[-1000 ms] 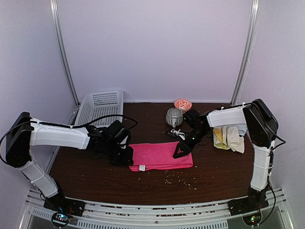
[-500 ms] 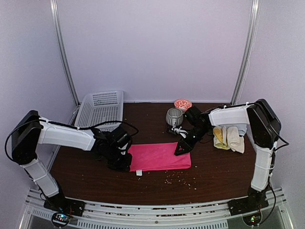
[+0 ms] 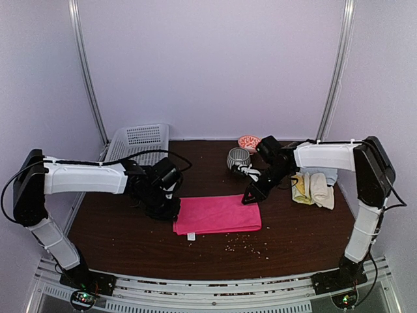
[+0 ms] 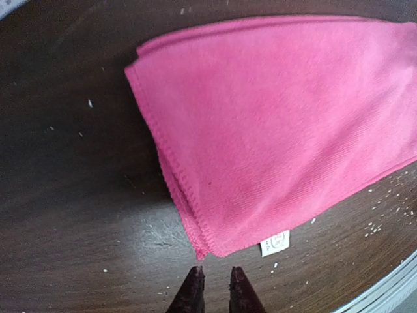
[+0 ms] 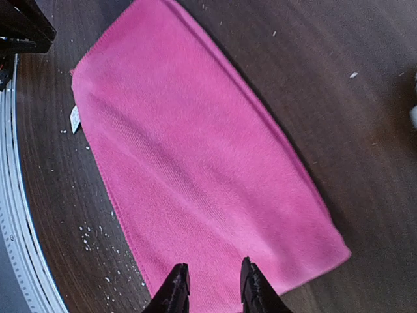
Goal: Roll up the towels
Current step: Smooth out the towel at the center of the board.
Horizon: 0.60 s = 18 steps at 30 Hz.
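A bright pink towel (image 3: 218, 214) (image 4: 280, 117) (image 5: 202, 169) lies flat and folded on the dark table, its white tag (image 4: 277, 242) sticking out at the near left corner. My left gripper (image 3: 166, 207) (image 4: 215, 279) sits just off that corner, its jaws a narrow gap apart with nothing between them. Over the towel's right end hovers my right gripper (image 3: 251, 194) (image 5: 212, 274), open and empty. At the right lie rolled towels: a yellow one (image 3: 300, 188), a cream one (image 3: 319, 189) and a pale blue-grey one (image 3: 329, 175).
A white perforated basket (image 3: 137, 147) stands at the back left. A grey striped mug (image 3: 238, 158) and a small red-patterned bowl (image 3: 249, 142) stand behind the towel. Pale crumbs (image 3: 244, 242) dot the table near the front edge.
My left gripper has let go of the pink towel's left edge and parted slightly. The right gripper has drawn back and up from the towel's right end. The towel now lies flat.
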Available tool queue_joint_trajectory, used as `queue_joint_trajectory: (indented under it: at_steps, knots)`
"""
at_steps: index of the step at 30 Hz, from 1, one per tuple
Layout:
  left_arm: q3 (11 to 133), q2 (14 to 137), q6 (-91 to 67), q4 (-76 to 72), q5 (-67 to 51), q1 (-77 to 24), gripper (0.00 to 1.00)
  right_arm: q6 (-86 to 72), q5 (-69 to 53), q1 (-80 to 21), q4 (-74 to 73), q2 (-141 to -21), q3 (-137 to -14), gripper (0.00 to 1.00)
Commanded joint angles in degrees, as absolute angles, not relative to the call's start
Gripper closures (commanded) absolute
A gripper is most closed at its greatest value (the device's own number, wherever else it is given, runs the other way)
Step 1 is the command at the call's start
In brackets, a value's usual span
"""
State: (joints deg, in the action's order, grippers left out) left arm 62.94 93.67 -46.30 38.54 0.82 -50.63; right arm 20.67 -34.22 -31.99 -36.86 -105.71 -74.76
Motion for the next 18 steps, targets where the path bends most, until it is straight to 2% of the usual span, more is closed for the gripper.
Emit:
queue_joint_trajectory:
  at_steps: [1,4,6,7,8,9,11,14,18]
  knots:
    - [69.11,92.07,-40.61,44.10,6.81,-50.19,0.84,23.58,-26.31,-31.72,-39.10,-98.01,-77.73,0.73]
    - [71.62,95.30,-39.00,41.71,6.70,-50.19,0.84,24.69,-22.71,-31.73,-42.26,-95.50,-83.07,0.73]
    - [72.66,97.93,-38.57,38.73,6.79,-50.19,0.85,21.87,-17.55,-31.54,-38.80,-93.15,-83.78,0.71]
    - [73.07,99.43,-38.51,37.21,6.77,-50.12,0.88,17.70,-13.93,-31.02,-34.24,-91.96,-81.99,0.49]
    - [73.69,100.78,-38.68,36.16,6.78,-50.10,0.90,12.17,-9.04,-30.38,-29.43,-91.08,-79.03,0.12]
    - [74.20,101.59,-38.93,34.91,7.18,-50.10,0.92,9.35,-8.91,-29.37,-26.95,-91.30,-76.74,0.02]
    - [73.77,102.46,-39.10,31.88,8.15,-50.10,0.93,12.78,-17.99,-27.94,-30.35,-94.69,-78.21,0.00]
    - [74.07,104.67,-39.08,30.55,9.37,-49.96,0.95,17.50,-22.47,-27.96,-36.71,-99.79,-80.79,0.17]
    - [74.45,107.31,-39.76,30.50,10.42,-49.88,0.98,20.30,-21.17,-27.95,-35.68,-102.84,-78.77,0.36]
